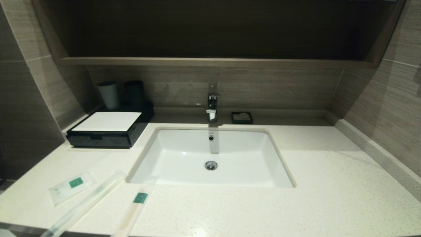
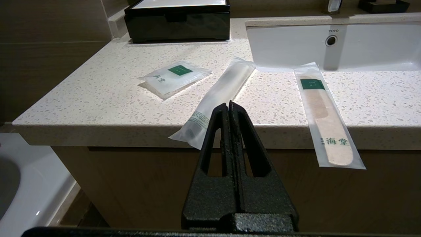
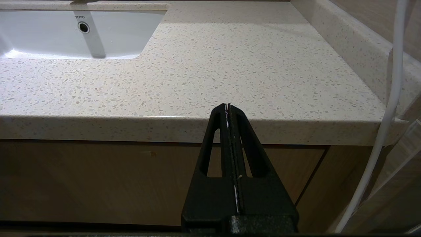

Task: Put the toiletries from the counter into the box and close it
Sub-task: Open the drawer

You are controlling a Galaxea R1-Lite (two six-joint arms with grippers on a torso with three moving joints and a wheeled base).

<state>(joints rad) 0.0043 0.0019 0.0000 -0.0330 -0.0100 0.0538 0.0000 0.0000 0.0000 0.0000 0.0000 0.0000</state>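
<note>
— What are the grippers doing?

— Both parked a little higher than the counter's (image 1: 329, 184) front edge. Left gripper (image 2: 229, 104): jaws pressed together, nothing in them. Right gripper (image 3: 227, 107): same, fingers flat against each other, empty, facing bare stone to the right of the sink (image 1: 263, 148).

— And the toiletries?

— All three on the counter, front left corner. Short sachet (image 1: 73, 187) furthest left, lying flat. Next to it the long frosted packet (image 1: 86, 204), and nearer the sink the comb packet (image 1: 136, 207) (both overhang the front edge, as the left wrist view shows). None touching, as far as I can tell.

— The box?

— Back left by the wall; box (image 1: 108, 128) has its drawer pushed in, white panel up. Two cups (image 1: 108, 94) behind it, soap dish (image 1: 241, 117) right of the tap (image 1: 212, 105).
</note>
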